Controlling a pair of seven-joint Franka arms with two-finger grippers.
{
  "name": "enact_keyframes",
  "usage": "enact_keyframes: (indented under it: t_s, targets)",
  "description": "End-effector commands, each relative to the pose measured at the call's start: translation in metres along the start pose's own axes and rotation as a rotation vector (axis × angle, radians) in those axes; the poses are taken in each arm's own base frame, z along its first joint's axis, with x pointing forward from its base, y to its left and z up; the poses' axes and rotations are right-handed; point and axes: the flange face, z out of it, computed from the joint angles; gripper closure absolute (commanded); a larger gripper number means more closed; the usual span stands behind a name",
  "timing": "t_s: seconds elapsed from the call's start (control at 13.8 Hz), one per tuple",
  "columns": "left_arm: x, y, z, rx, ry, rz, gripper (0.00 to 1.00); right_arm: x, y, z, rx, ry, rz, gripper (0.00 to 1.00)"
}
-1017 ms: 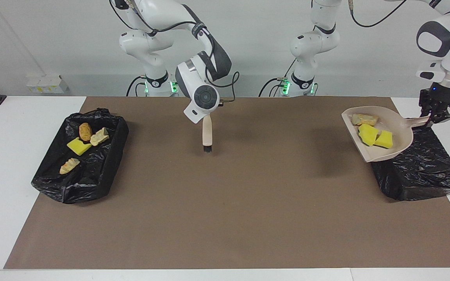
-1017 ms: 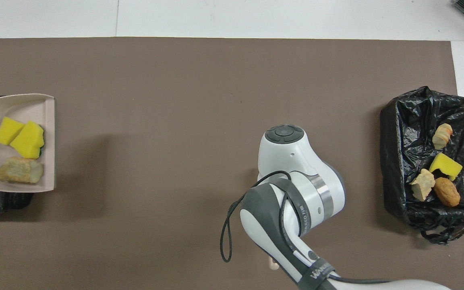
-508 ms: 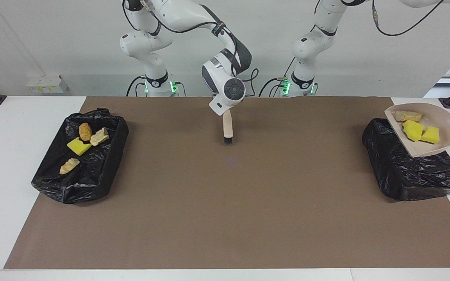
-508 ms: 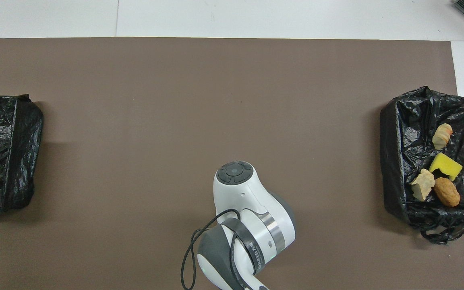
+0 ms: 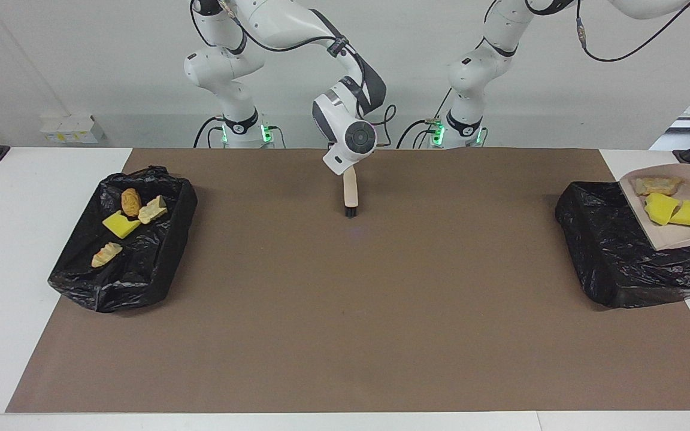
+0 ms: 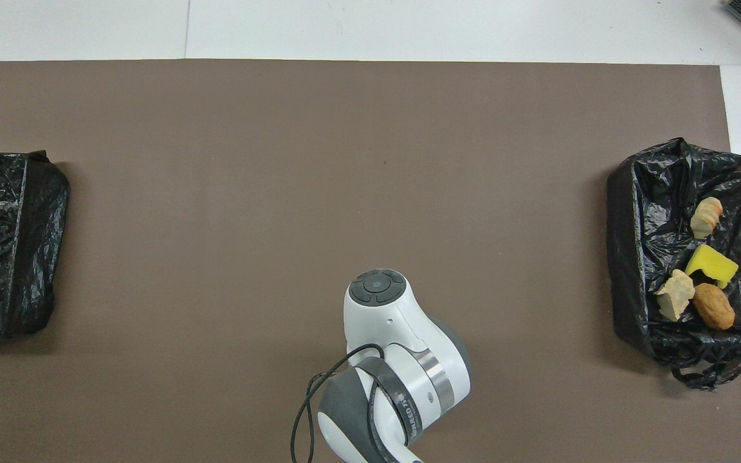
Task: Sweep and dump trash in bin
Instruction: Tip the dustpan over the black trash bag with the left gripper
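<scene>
The beige dustpan hangs tilted over the outer part of the black-lined bin at the left arm's end. It holds two yellow sponge chunks and a tan lump. My left gripper is out of view past the frame edge. My right gripper holds a brush by its pale handle, bristles down just above the brown mat, near the robots. The other black-lined bin at the right arm's end holds several scraps, among them a yellow sponge and a brown lump.
In the overhead view my right arm's wrist covers the brush. That view shows the bin with scraps and part of the other bin, not the dustpan. White table borders the mat.
The dustpan with its scraps has moved outward over the bin toward the left arm's end, and the left gripper has left the view. The right gripper carried the brush toward the robots, then nearly stopped.
</scene>
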Motion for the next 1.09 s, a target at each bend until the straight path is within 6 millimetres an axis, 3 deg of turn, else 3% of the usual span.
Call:
enact_keyframes:
  t_s: [0.0, 0.22, 0.51, 0.65, 0.73, 0.8, 1.02]
  targets:
    - [0.016, -0.009, 0.001, -0.02, -0.106, -0.03, 1.0, -0.016, -0.003, 0.004, 0.022, 0.016, -0.06, 1.0]
    - [0.032, -0.017, -0.008, -0.047, -0.201, -0.015, 1.0, -0.016, -0.005, 0.006, 0.029, 0.028, -0.074, 1.0]
    - [0.03, -0.021, -0.017, -0.055, -0.273, 0.024, 1.0, -0.014, -0.003, 0.009, 0.039, 0.041, -0.054, 1.0]
    - [0.04, -0.03, -0.038, -0.048, -0.335, 0.048, 1.0, -0.014, -0.005, 0.009, 0.052, 0.033, -0.058, 1.0]
    - [0.037, -0.027, -0.042, -0.062, -0.353, 0.025, 1.0, -0.014, -0.005, 0.008, 0.051, 0.025, -0.052, 0.77]
    - [0.039, -0.029, -0.046, -0.058, -0.357, 0.028, 1.0, -0.014, -0.006, 0.005, 0.049, 0.021, -0.055, 0.01]
    - [0.036, -0.031, -0.056, -0.055, -0.404, 0.05, 1.0, -0.009, 0.002, -0.024, 0.071, 0.012, -0.051, 0.0]
